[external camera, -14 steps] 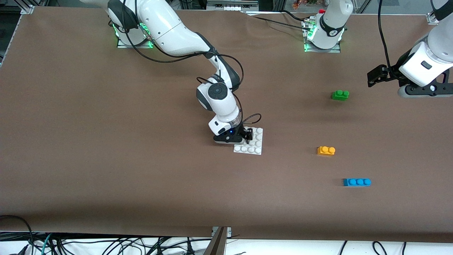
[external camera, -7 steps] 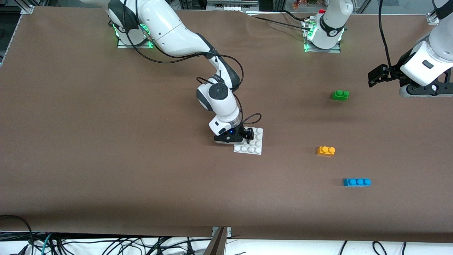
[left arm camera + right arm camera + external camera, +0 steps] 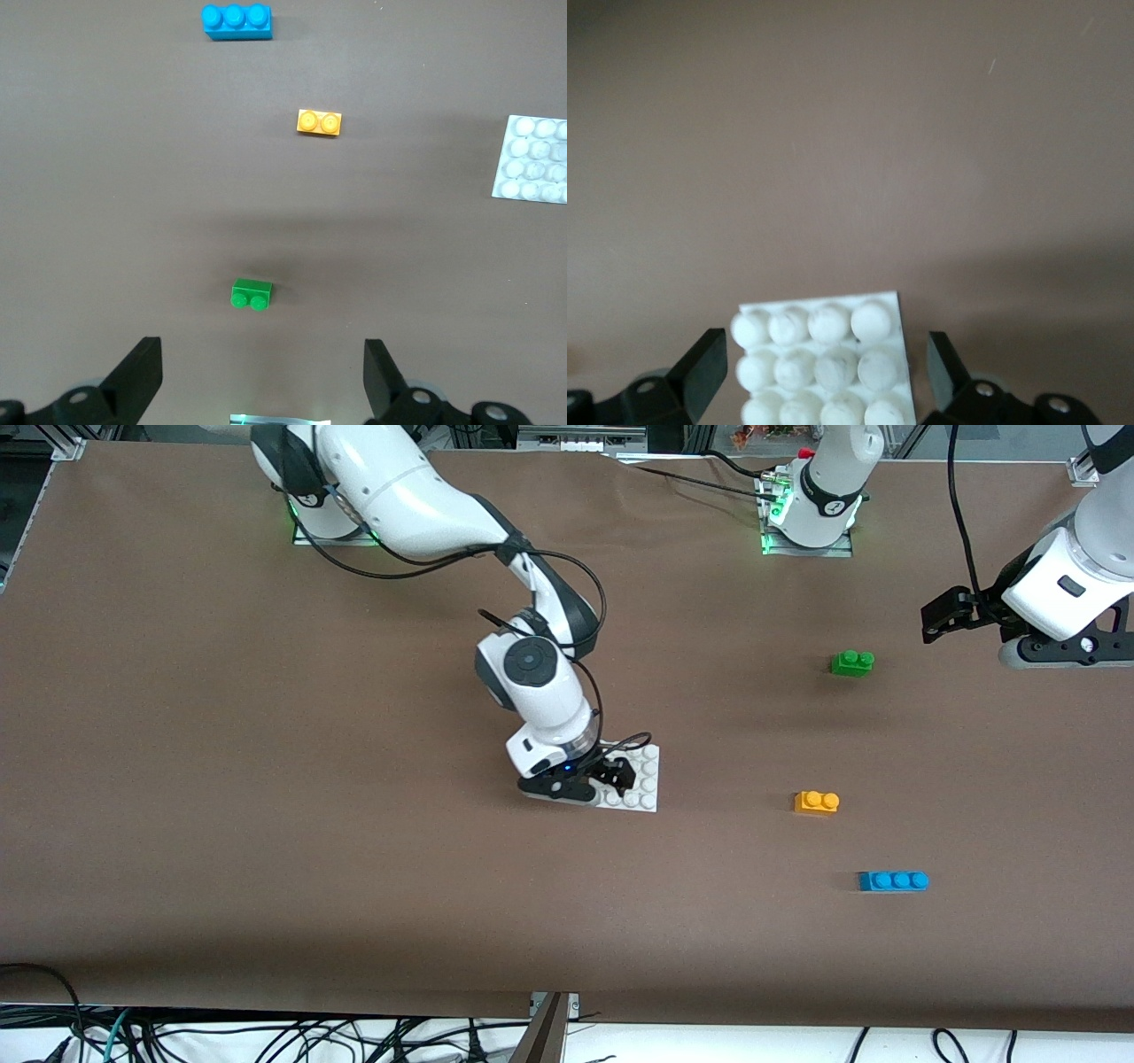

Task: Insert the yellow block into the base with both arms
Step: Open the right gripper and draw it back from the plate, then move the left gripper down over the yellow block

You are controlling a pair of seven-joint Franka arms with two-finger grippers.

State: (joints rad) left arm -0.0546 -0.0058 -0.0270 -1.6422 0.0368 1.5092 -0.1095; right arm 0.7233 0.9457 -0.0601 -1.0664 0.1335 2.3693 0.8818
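We find the right arm's black two-finger gripper (image 3: 611, 778) rising above the flat square white plastic base (image 3: 645, 779), fingers spread wide after letting go of it; its wrist view shows the studded plate (image 3: 824, 363) between the spread fingers (image 3: 700, 367). The small yellow-orange plastic two-stud block (image 3: 817, 802) lies on the brown table (image 3: 266, 824), toward the left arm's end from the base, at about 3 o'clock from it in the front view, its stud row running along that same line. The left arm's black gripper (image 3: 943, 615) hangs spread over the table near the green two-stud brick (image 3: 852, 662); the block (image 3: 319, 122) sits at roughly 7 o'clock from it in the front view. We judge the left arm the nearer one for the pick.
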